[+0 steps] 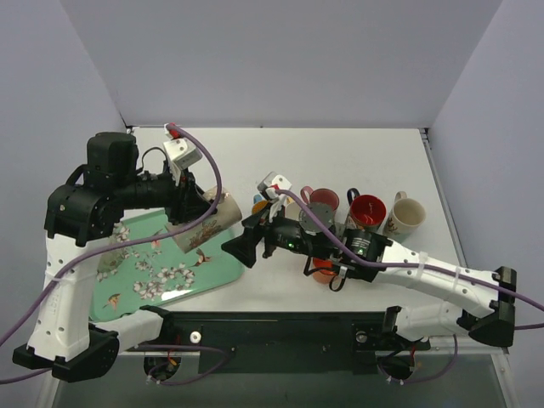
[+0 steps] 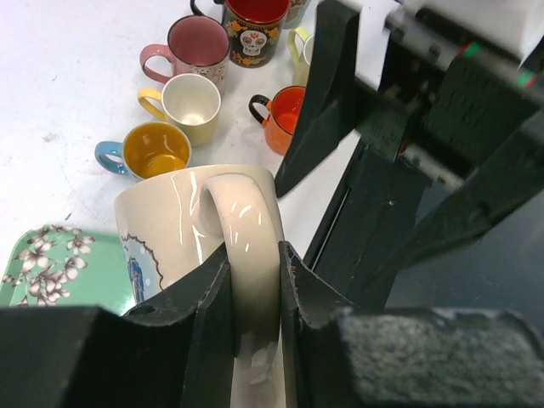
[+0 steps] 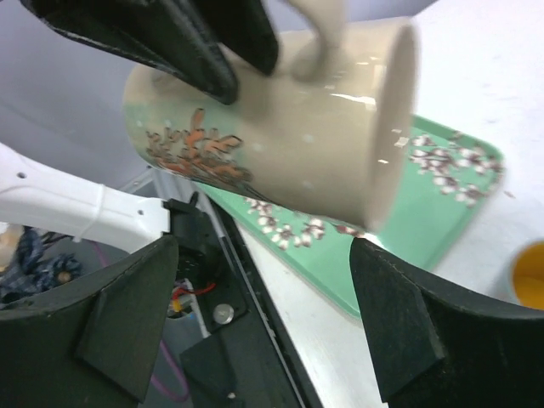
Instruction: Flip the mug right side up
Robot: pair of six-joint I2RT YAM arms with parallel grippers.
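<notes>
Left gripper (image 2: 253, 285) is clamped tight on the cream mug's (image 2: 183, 221) handle, with the mug tipped sideways over the green tray (image 1: 144, 272). Right gripper (image 3: 263, 293) is wide open just beside it.

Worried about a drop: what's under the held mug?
The green floral tray lies below the mug, which the left gripper holds by its handle, tilted in the air. The tray patch directly beneath is hidden by the mug.

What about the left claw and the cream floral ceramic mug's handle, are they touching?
Touching. The left wrist view shows the left claw pinching the mug's handle from both sides.
</notes>
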